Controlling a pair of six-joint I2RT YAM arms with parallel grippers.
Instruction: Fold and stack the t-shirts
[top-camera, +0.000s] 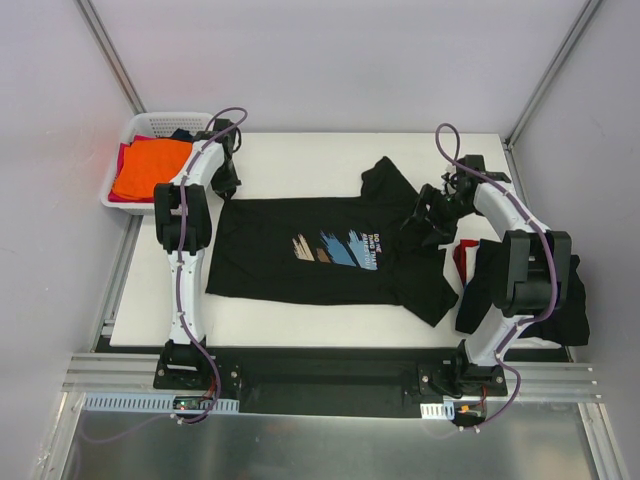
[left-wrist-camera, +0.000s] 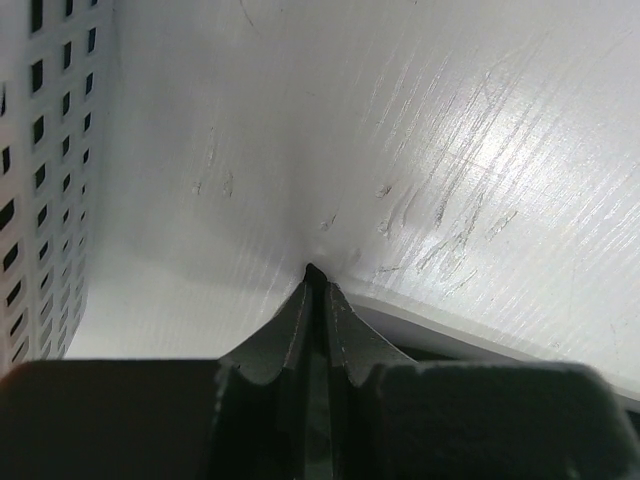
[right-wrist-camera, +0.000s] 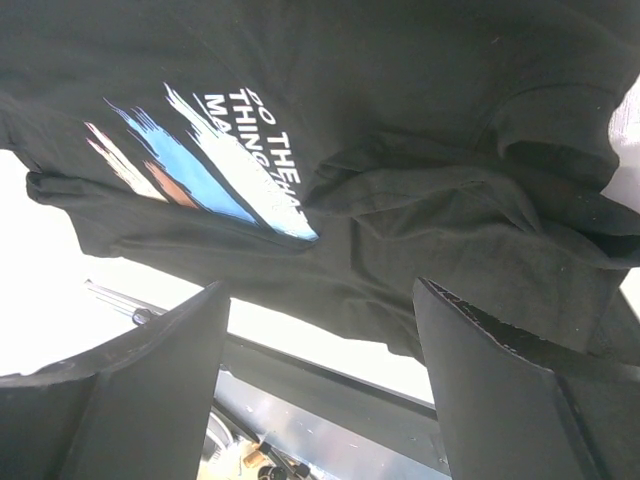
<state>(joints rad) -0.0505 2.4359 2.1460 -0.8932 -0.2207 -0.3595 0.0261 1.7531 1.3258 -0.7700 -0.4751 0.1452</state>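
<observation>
White worktop (top-camera: 300, 160) is boxed in by pale walls, with both arm bases bolted at the near edge. One black printed t-shirt (top-camera: 320, 250) is spread flat across the middle of it, front up, print facing the ceiling (blue, tan and brown strokes plus white text). Its collar end is pointed toward the right arm, and a sleeve is seen sticking out toward the far edge.

White lattice basket (top-camera: 150, 125) is parked at the far left corner; an orange t-shirt (top-camera: 150, 165) is lying on top inside it, with red cloth showing beneath. A second pile (top-camera: 470, 255) of black, red and white cloth is seen at the right edge, partly hidden under the right arm.

Left gripper (top-camera: 228, 170) is held low just beside the basket, near the shirt's far left corner. In the left wrist view its jaws are pressed together tip to tip over bare worktop; whether cloth is pinched cannot be told.

Right gripper (right-wrist-camera: 318, 290) is spread wide with nothing held, and is positioned above the collar end of the printed shirt; the fingers (right-wrist-camera: 160, 370) are clear of the cloth.
</observation>
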